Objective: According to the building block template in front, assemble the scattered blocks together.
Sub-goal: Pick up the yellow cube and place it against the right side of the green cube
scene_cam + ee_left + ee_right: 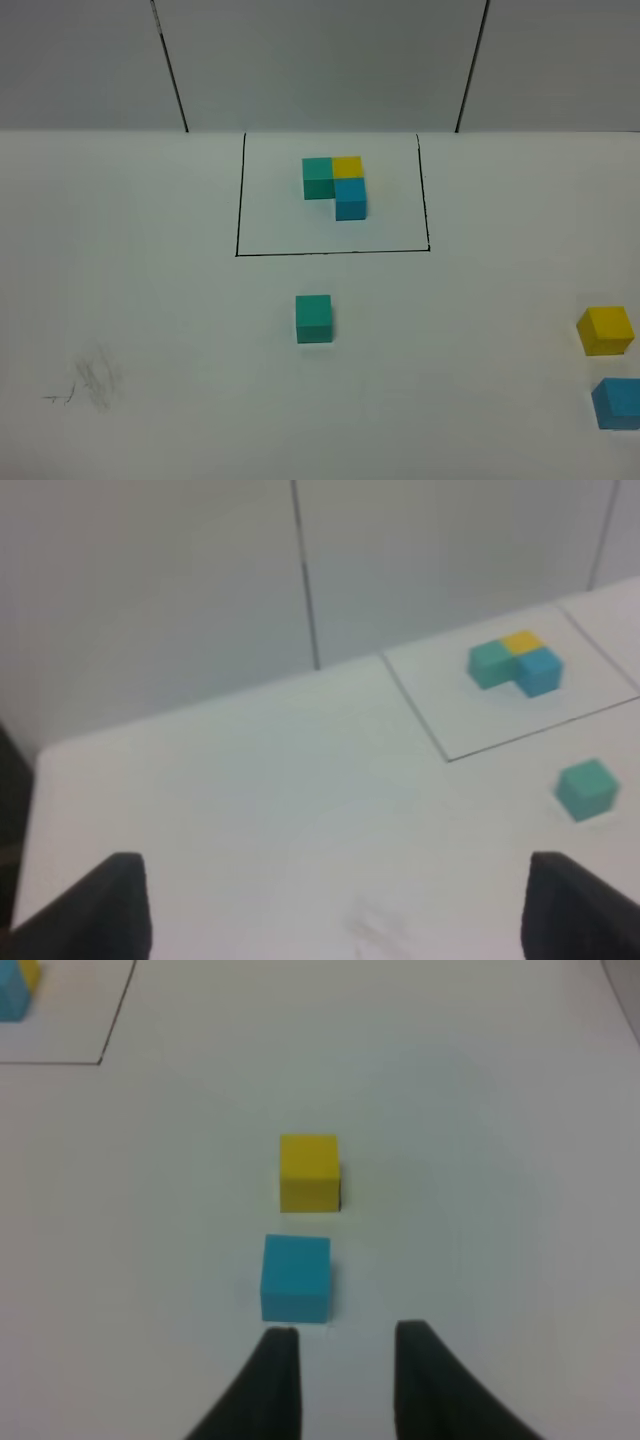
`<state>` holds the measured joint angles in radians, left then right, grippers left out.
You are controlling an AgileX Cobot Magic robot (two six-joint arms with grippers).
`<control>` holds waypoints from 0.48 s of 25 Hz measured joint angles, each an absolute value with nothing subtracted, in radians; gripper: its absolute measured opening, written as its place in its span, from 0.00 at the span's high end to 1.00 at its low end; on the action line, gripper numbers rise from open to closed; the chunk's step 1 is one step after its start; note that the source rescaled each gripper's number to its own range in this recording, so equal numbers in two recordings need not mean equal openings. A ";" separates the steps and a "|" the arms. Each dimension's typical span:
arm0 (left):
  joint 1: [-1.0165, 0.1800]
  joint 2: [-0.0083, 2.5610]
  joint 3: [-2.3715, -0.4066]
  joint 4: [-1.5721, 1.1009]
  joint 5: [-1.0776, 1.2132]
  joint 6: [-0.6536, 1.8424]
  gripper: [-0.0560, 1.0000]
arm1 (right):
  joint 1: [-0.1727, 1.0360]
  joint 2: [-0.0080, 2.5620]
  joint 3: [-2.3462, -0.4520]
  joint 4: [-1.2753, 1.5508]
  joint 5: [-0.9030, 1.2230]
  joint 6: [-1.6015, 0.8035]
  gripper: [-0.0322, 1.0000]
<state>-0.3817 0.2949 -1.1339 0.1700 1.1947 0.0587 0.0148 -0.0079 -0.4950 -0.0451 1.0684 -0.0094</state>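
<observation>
Left tool (pixel 335 865): released, fingers spread wide, holding nothing, above the tabletop (pixel 150 300).

Teal-green cube (pixel 313 318): stands alone mid-tabletop, near the front line of the black outline.

Building block template (pixel 335 185): inside the outline; teal-green and yellow side by side, blue in front of yellow.

Yellow cube (pixel 605 330), blue cube (pixel 618 403): far right, near each other, not touching.

Right tool (pixel 345 1332): released, empty, just short of the blue cube.

The high camera looks down on the table (pixel 150 300); it and the low left wrist camera share the template (pixel 340 185).
</observation>
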 joint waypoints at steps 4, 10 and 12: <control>-0.268 0.188 -1.016 -0.017 1.119 0.117 0.33 | 0.015 -0.008 -0.495 -0.045 1.068 -0.009 0.97; -0.038 0.082 -0.834 -0.066 1.085 0.138 0.34 | 0.015 -0.008 -0.495 -0.045 1.068 -0.009 0.97; 0.019 0.028 -0.761 -0.069 1.073 0.108 0.34 | 0.015 -0.008 -0.495 -0.045 1.068 -0.009 0.97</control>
